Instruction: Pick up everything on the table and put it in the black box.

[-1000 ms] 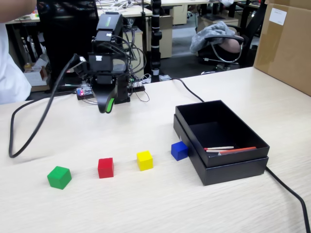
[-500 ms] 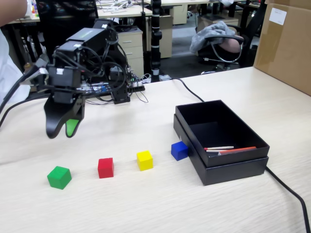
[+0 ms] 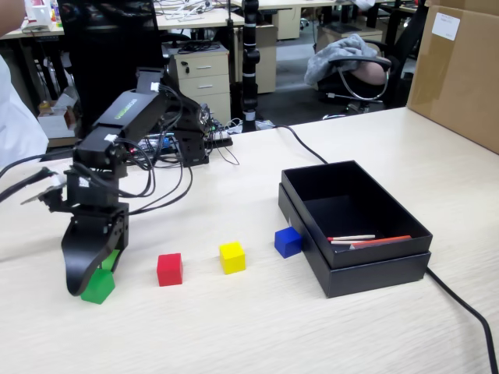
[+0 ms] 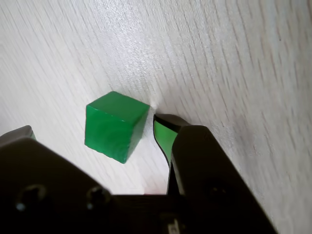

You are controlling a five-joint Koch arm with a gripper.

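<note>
The black box (image 3: 355, 226) is seen on the table (image 3: 234, 327) toward its right side in the fixed view, with its long side running away from the near edge. Inside it, two thin sticks are laid side by side against the near wall: a white stick (image 3: 351, 238) and a red stick (image 3: 382, 241). No cube is contained in the box.

The blue cube (image 3: 287, 241) is set just beside the box's left wall, so close that touching cannot be ruled out. The yellow cube (image 3: 231, 257) and the red cube (image 3: 169, 269) are lined up to its left, each apart from its neighbour. The green cube (image 3: 98, 287) (image 4: 115, 126) is placed at the left end of the row, toward the table's left edge.

The gripper (image 3: 92, 279) (image 4: 92, 132) is lowered over the green cube with its jaws spread apart; in the wrist view the cube is shown between them, a gap being left to the green-padded jaw on the right, and nothing is grasped. A brown carton (image 3: 460, 70) is stood at the far right corner.
</note>
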